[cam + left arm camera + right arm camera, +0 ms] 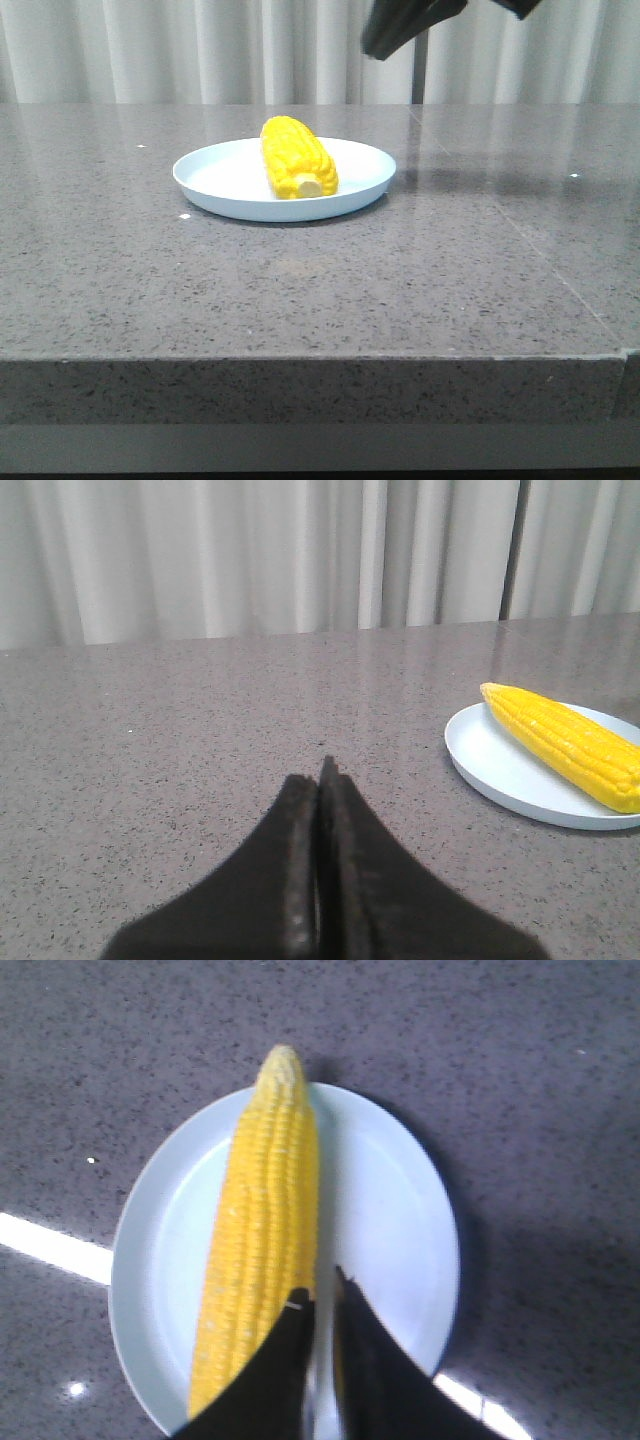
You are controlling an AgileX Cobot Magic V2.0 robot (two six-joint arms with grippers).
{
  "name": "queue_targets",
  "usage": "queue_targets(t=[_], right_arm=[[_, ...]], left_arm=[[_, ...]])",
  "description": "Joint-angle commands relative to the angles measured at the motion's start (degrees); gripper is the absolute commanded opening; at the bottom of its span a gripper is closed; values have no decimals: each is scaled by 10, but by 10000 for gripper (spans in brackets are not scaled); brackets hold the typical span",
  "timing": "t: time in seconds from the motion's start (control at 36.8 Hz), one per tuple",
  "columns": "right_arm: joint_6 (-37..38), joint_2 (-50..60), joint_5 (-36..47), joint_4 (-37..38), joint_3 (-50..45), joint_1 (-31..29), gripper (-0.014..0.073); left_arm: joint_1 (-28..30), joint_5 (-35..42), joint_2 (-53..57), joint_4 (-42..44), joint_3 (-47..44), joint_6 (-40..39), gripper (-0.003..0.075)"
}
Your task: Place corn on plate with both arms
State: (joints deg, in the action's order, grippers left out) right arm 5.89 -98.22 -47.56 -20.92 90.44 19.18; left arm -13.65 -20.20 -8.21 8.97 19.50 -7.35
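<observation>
One corn (pixel 296 158) lying along the plate (pixel 225 180) on the grey surface (pixel 300 290), directly beneath the right end effector (pixel 322 1290), pinched nearly closed and empty; left end effector (pixel 320 775) closed, holding nothing, plate off to one side.

Bright yellow corn (pixel 295 156), pale blue-white plate (pixel 220 176), speckled grey table (pixel 300 290)

In the front view only a dark tip of the right gripper (pixel 400 30) showed, the rest cut off at the top edge; the left gripper was out of sight there; in the left wrist view the plate (pixel 500 770) and the corn (pixel 565 742) ran off the right edge; in the right wrist view the right gripper hid the corn's near end.
</observation>
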Motion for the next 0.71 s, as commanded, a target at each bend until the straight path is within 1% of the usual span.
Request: queue_targets(t=[0.0,0.16,0.3,0.38,0.54,0.68], right_arm=[[-6,41,-10,28,18,-22,-64],[2,73,-42,144,7,-47,-69],[64,128,-39,259,-41,-53,-69],[83,162,-33,297,-80,-53,-69],[87,255,10,299,-201,-53,-69],[87,351,83,298,-321,-53,-69]], left_arm=[[-1,47,-7,1,16,-5,-20],[-1,47,-7,1,16,-5,-20],[-1,47,-7,1,16,-5,-20],[-1,47,-7,1,16,-5,-20],[-1,47,-7,1,16,-5,-20],[-1,47,-7,1,16,-5,-20]])
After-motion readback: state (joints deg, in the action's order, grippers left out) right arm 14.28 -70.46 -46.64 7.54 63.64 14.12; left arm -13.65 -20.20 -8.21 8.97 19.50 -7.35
